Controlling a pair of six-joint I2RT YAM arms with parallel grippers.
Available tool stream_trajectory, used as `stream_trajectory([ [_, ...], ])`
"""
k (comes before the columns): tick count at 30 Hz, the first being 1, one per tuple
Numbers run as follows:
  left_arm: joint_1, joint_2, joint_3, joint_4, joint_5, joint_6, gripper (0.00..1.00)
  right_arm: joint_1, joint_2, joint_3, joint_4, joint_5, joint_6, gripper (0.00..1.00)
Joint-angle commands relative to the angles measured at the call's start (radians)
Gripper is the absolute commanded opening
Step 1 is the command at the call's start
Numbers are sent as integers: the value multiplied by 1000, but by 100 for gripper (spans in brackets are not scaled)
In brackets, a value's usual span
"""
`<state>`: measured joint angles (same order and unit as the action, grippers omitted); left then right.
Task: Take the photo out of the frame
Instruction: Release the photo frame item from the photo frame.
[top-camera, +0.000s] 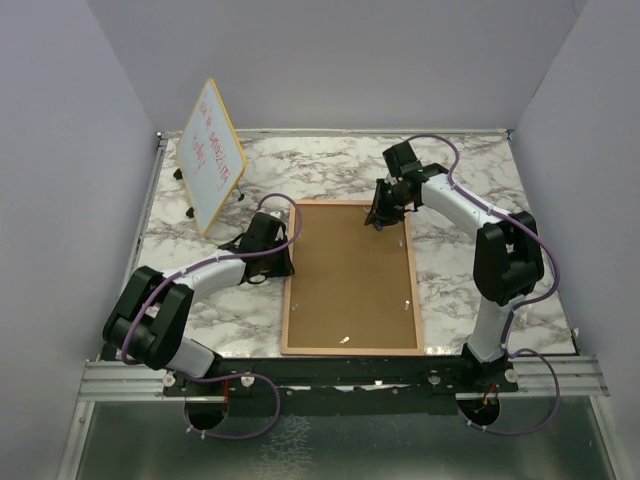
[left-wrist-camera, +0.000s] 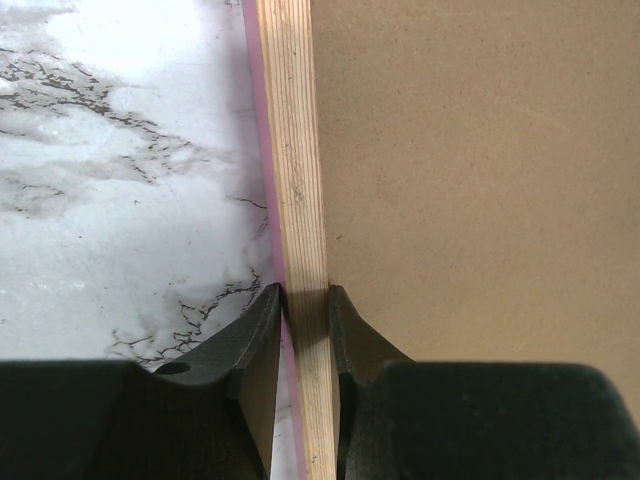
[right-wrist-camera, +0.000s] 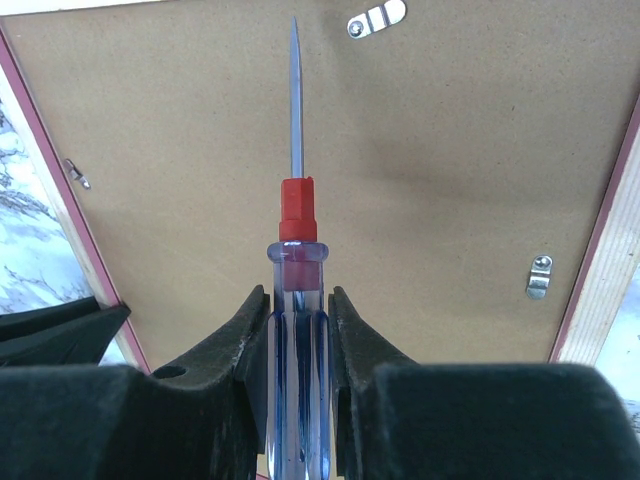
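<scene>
While the left gripper (left-wrist-camera: 305, 297) pinches the edge of the face-down frame (top-camera: 350, 280), photo hidden underneath, the right gripper's (right-wrist-camera: 298, 300) clamped screwdriver (right-wrist-camera: 296, 215) could skid off a clip (right-wrist-camera: 539, 276) and gouge the backing (right-wrist-camera: 430, 170).

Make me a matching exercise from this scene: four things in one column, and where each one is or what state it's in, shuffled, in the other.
Things:
1. screwdriver
2. frame
3. whiteboard
4. left gripper

Places or states:
A. stands at the far left of the table
B. clamped on the frame's left edge
C. held in the right gripper
D. lies back up on the table

Pairs: 1-C, 2-D, 3-A, 4-B
</scene>
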<state>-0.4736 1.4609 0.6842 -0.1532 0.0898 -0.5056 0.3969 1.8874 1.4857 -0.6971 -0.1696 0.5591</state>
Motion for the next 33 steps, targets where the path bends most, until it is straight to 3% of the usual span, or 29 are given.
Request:
stream_trajectory([
  [1,1,10,-13,-49,-26,18,18,-6,19,4,-10,14,-9,1],
  [33,1,10,-11,-53,-24,19,17,-14,72,36,-46,103,-17,1],
])
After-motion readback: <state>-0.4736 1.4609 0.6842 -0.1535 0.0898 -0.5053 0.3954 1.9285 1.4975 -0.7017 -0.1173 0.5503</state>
